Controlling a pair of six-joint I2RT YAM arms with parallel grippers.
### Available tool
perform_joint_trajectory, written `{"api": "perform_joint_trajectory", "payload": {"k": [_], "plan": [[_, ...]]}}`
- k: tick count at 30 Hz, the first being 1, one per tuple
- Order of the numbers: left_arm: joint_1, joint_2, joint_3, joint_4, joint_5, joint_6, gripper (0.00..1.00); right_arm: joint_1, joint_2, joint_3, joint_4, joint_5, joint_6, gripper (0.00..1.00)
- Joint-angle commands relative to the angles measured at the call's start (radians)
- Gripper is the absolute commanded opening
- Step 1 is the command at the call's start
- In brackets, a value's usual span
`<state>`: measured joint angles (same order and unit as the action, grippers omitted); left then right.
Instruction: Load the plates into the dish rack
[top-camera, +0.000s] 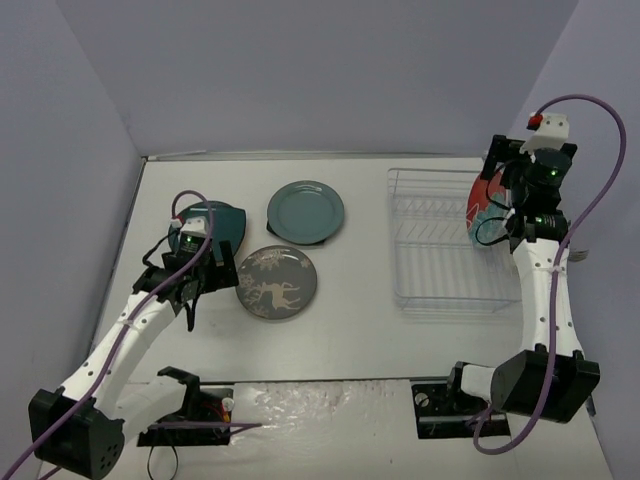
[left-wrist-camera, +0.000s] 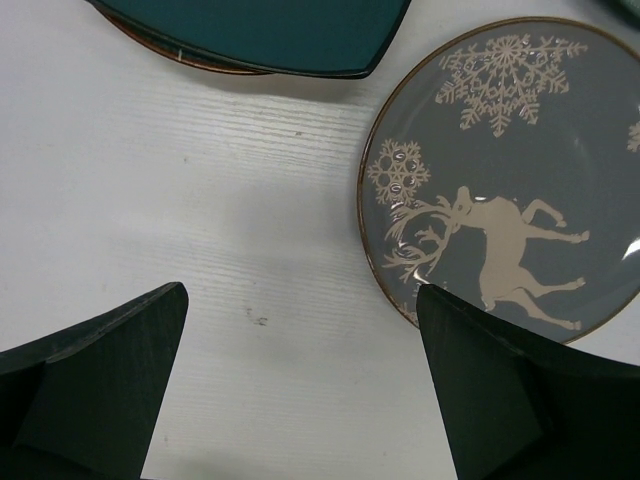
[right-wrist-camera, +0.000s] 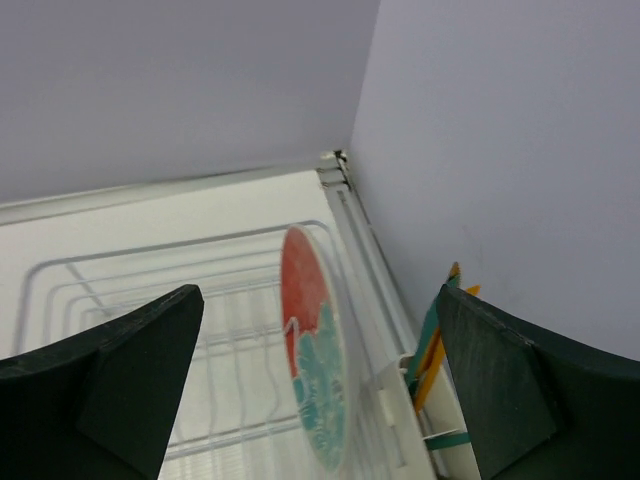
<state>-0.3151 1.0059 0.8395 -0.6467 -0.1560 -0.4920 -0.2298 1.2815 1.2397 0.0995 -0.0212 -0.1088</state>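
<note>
Left gripper (left-wrist-camera: 302, 292): jaws spread wide and holding nothing. It hangs over bare table, between the square plate and the deer plate.
Right gripper (right-wrist-camera: 320, 295): jaws spread wide, above the rack's right end. The red plate shows between the fingers in the wrist view, and neither finger touches it.
Rack (top-camera: 393, 240): white wire, on the right half of the table, its slotted rows running across.
Red plate (right-wrist-camera: 312, 340): stands on edge in a slot at the rack's right end, close to the side wire. It is red above, with teal flowers lower down.
Square plate (left-wrist-camera: 270, 30): dark teal, flat on the table at the left, partly hidden by the left arm in the top view. An orange-brown edge (left-wrist-camera: 190, 57) shows under it.
Deer plate (top-camera: 277, 283): grey and round, with a pale deer and snowflakes. It lies flat just right of the left gripper and near the square plate, but apart from it.
Round plate (top-camera: 305, 211): blue-teal, flat, behind the deer plate and well left of the rack.
Sticks (right-wrist-camera: 435, 350): orange and teal, upright in a white holder just right of the red plate.
Table (top-camera: 400, 350): white, with grey walls at the left, back and right.
</note>
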Motion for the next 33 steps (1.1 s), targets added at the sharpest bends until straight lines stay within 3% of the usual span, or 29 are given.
{"api": "perform_joint_trajectory", "payload": {"k": [1, 7, 10, 19, 31, 33], "plan": [[0.051, -0.051, -0.055, 0.076, 0.078, -0.175, 0.97, 0.127, -0.157, -0.045, 0.035, -0.03, 0.182, 1.0], [0.153, -0.106, -0.275, 0.36, 0.316, -0.339, 0.97, 0.28, -0.281, -0.211, 0.124, -0.405, 0.425, 1.0], [0.16, -0.115, -0.345, 0.507, 0.362, -0.39, 0.92, 0.37, -0.341, -0.311, 0.22, -0.496, 0.5, 1.0], [0.162, 0.01, -0.487, 0.816, 0.471, -0.438, 0.78, 0.629, -0.31, -0.542, 0.427, -0.577, 0.609, 1.0], [0.163, 0.209, -0.556, 0.995, 0.501, -0.437, 0.6, 0.767, -0.143, -0.663, 0.635, -0.549, 0.69, 1.0], [0.162, 0.238, -0.561, 1.014, 0.502, -0.439, 0.51, 0.786, -0.09, -0.675, 0.682, -0.547, 0.719, 1.0]]}}
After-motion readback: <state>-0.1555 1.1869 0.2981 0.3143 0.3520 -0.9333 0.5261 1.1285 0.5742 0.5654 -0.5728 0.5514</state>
